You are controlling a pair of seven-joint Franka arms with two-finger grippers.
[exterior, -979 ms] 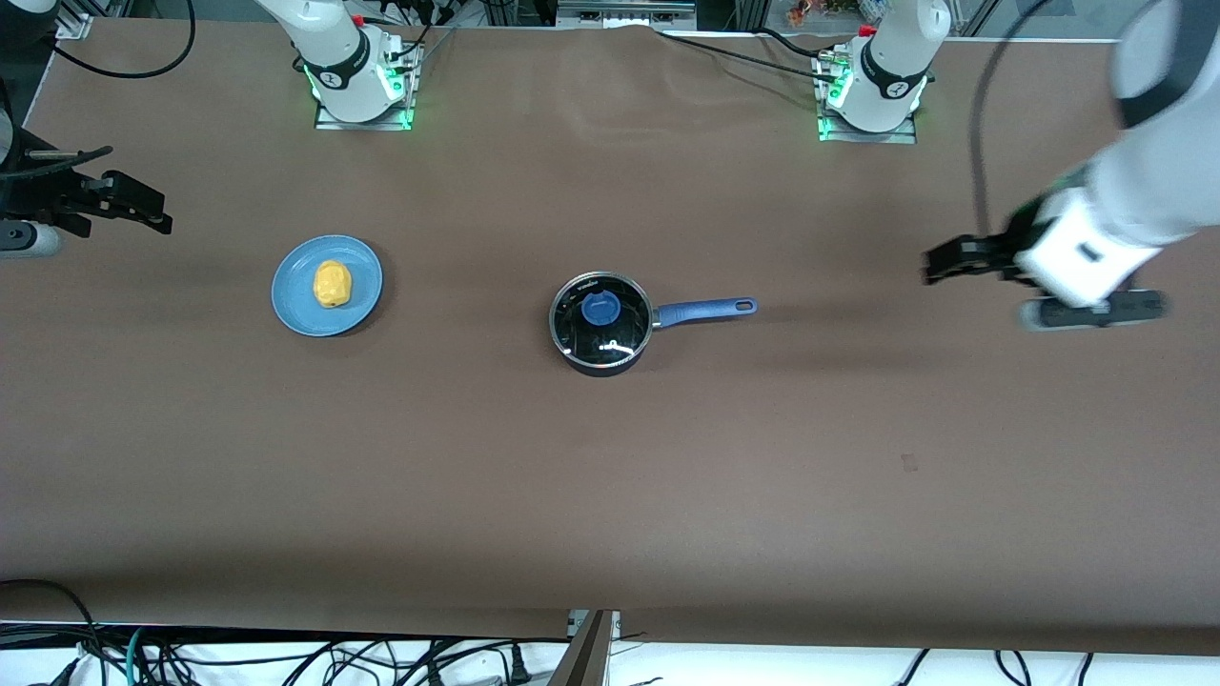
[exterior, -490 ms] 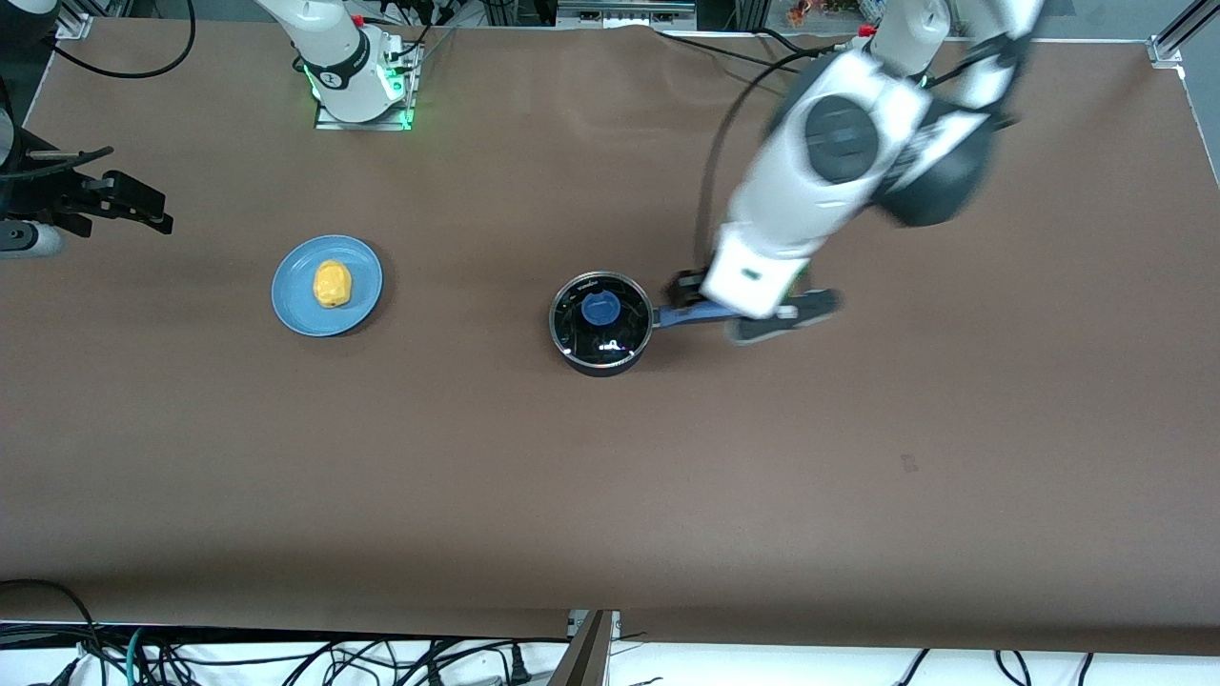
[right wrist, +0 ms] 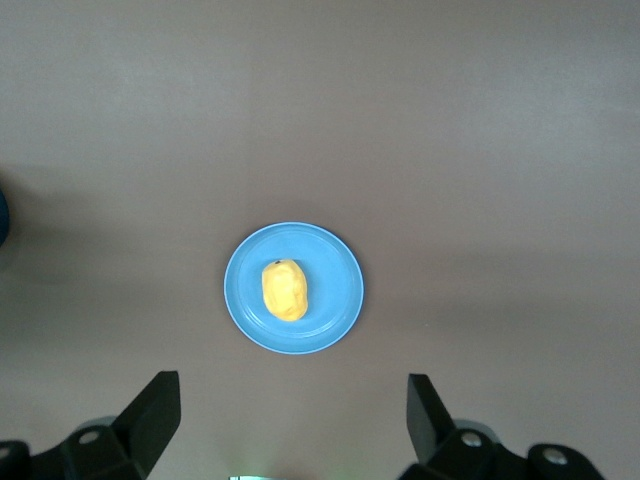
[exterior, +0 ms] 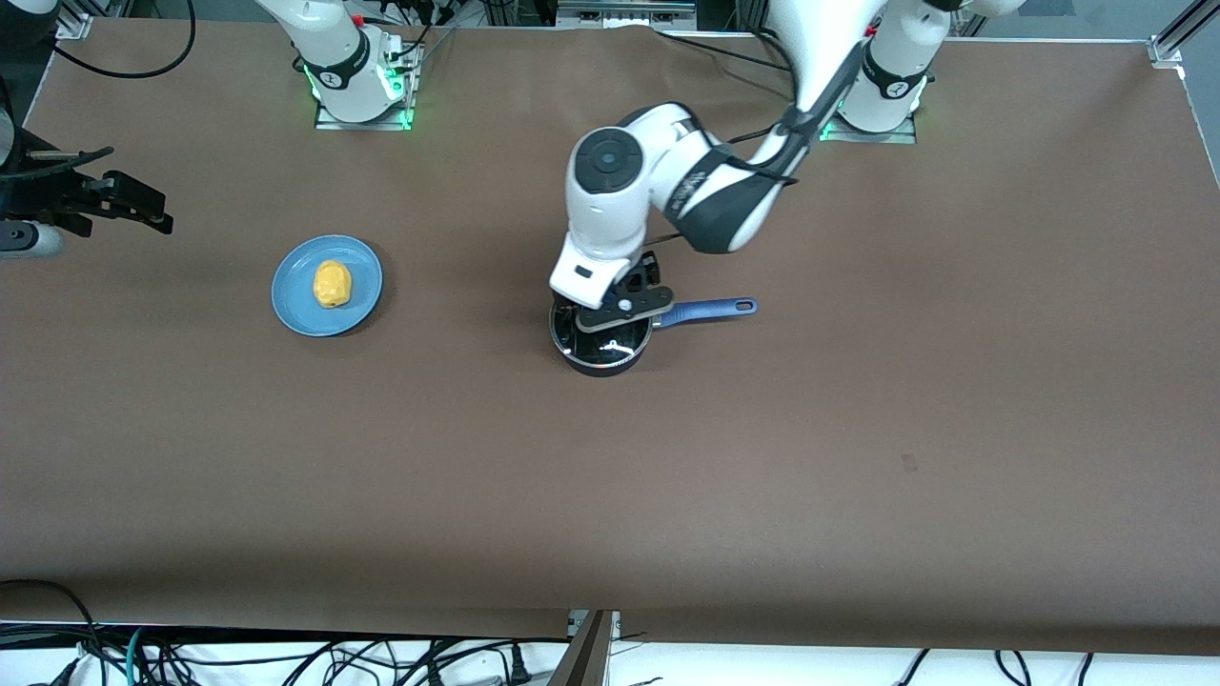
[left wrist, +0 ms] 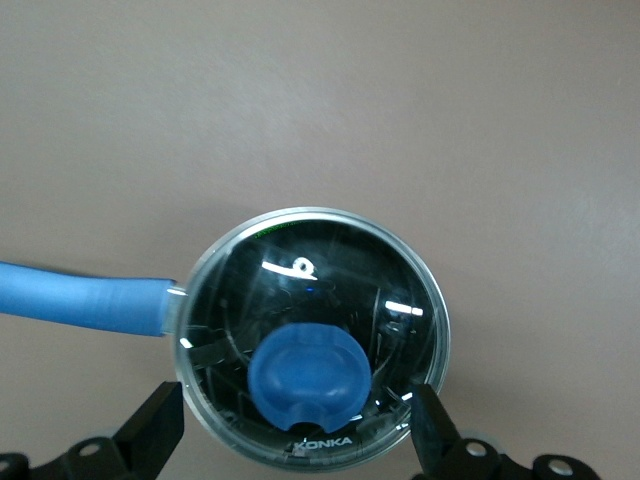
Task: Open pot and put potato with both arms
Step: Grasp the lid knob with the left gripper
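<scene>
The pot (exterior: 602,341), its glass lid (left wrist: 312,340) still closed, stands in the middle of the table with the left gripper (exterior: 610,307) now directly over it, because the left arm has swung in within the last second from its own end of the table, so I judge that lifting the lid is the step about to begin. The front view hides the blue knob (left wrist: 308,374) under the wrist, but the left wrist view shows it between the wide-open, empty fingers (left wrist: 150,432) (no contact yet). The potato (exterior: 332,283) lies on the blue plate (exterior: 289,307) toward the right arm's end, and the right gripper (right wrist: 290,420), also wide open and empty, waits high over it.
</scene>
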